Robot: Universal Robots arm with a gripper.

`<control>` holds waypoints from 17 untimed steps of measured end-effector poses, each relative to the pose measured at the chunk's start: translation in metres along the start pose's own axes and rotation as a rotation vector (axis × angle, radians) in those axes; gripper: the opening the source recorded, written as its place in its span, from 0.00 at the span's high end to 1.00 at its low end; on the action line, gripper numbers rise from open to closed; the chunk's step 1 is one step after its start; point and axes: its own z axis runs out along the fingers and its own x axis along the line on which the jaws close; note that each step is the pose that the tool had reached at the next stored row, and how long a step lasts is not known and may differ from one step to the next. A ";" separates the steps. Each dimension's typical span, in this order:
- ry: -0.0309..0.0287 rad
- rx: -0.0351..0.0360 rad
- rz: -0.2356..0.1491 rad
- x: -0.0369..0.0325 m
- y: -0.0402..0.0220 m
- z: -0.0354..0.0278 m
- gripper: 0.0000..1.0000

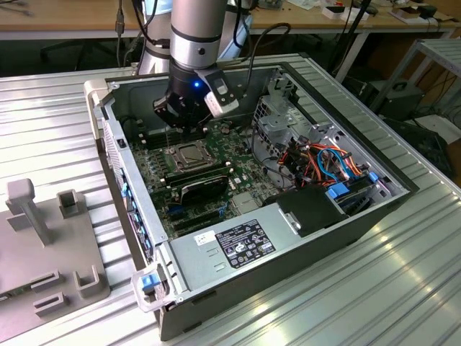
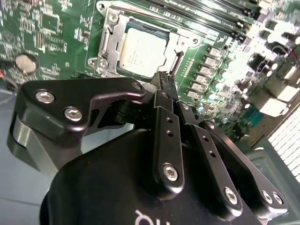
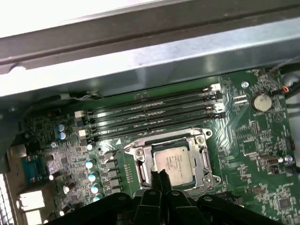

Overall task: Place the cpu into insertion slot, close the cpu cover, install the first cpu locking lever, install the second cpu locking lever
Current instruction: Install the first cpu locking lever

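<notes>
1. The black two-fingered metal pincer [image 2: 165, 77] has its fingers pinched narrow, with nothing visible between them.
2. Just beyond its tips, the flat square silver-grey cpu [image 2: 140, 47] lies in the dark-framed insertion slot [image 3: 169, 142]. The thin silvery metal cpu cover [image 2: 113, 41] rings it.
3. I judge the chip light, rigid and fragile, and safest gripped by opposite edges.

An open computer case [image 1: 288, 285] stands on a ribbed metal table [image 1: 382, 295] beside a grey fixture [image 1: 32, 220], and inside it lie a green motherboard [image 1: 155, 180], long black memory slots [image 3: 154, 115], a power supply [image 1: 238, 244] and coloured cables [image 1: 325, 162].
</notes>
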 end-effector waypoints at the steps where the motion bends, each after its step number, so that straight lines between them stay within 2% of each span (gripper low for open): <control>1: 0.0000 -0.0002 -0.027 0.0000 0.0000 0.0000 0.89; 3: 0.0000 -0.0006 -0.067 0.0000 0.0000 0.0000 0.89; 9: 0.0000 -0.0007 -0.078 0.0001 0.0000 0.0000 0.89; 10: -0.0001 -0.0009 -0.091 0.0002 0.0000 0.0000 0.89; 13: 0.0000 -0.0014 -0.175 0.0003 -0.0001 0.0002 0.89; 16: 0.0000 -0.0017 -0.200 0.0037 -0.0007 0.0004 0.89; 17: -0.0001 -0.0018 -0.205 0.0074 -0.0013 0.0004 0.89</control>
